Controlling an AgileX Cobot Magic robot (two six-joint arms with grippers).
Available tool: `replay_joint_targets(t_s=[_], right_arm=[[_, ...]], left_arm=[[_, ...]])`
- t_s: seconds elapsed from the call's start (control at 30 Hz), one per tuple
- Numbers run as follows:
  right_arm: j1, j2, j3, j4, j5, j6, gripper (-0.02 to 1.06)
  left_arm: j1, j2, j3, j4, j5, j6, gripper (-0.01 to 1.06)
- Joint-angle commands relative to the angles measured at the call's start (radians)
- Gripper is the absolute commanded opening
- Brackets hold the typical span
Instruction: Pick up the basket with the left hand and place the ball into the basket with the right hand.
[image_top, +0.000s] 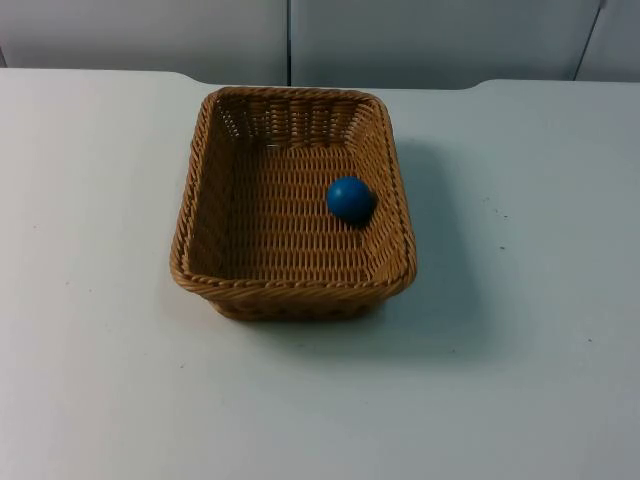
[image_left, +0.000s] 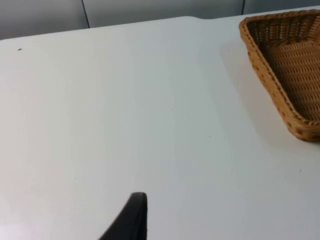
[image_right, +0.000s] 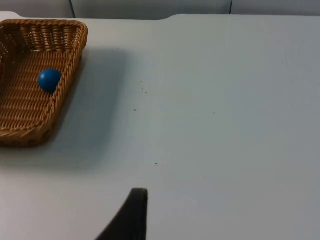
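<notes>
The rectangular woven wicker basket (image_top: 292, 205), tan-brown with a braided rim, sits flat on the white table top (image_top: 90, 380), and the small blue ball (image_top: 350, 199) already lies inside it, resting on the woven floor close against the basket's right wall. Judged from this, the ball is in place and the basket stands on the table with nothing holding it

The left gripper (image_left: 131, 220) hangs above bare table well to the left of the basket, with the basket's near corner (image_left: 285, 65) in its view; one dark fingertip can be made out, so how far its fingers stand apart cannot be told, and nothing is seen in its hold. The right gripper (image_right: 131, 217) waits over bare table well to the right of the basket, its opening likewise impossible to judge, and it appears to carry nothing

The basket looks light and fairly stiff, with a little give in the weave; the thick braided rim is the likely place to pinch, on the left wall for the left arm. The ball looks smooth and hard, so it would probably roll across the floor if the basket tilts when lifted
</notes>
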Motion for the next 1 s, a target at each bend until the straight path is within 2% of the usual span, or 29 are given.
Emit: replay_joint_targets(t_s=[0.0, 0.9, 0.97], right_arm=[[0.005, -0.004, 0.009, -0.008, -0.004, 0.003, 1.05], [0.005, -0.004, 0.009, -0.008, -0.004, 0.003, 1.05], [-0.017, -0.004, 0.009, -0.008, -0.004, 0.003, 1.05]], left_arm=[[-0.008, -0.004, 0.007, 0.001, -0.002, -0.009, 1.05], [-0.006, -0.004, 0.007, 0.001, -0.002, -0.009, 1.05], [-0.004, -0.004, 0.007, 0.001, -0.002, -0.009, 1.05]])
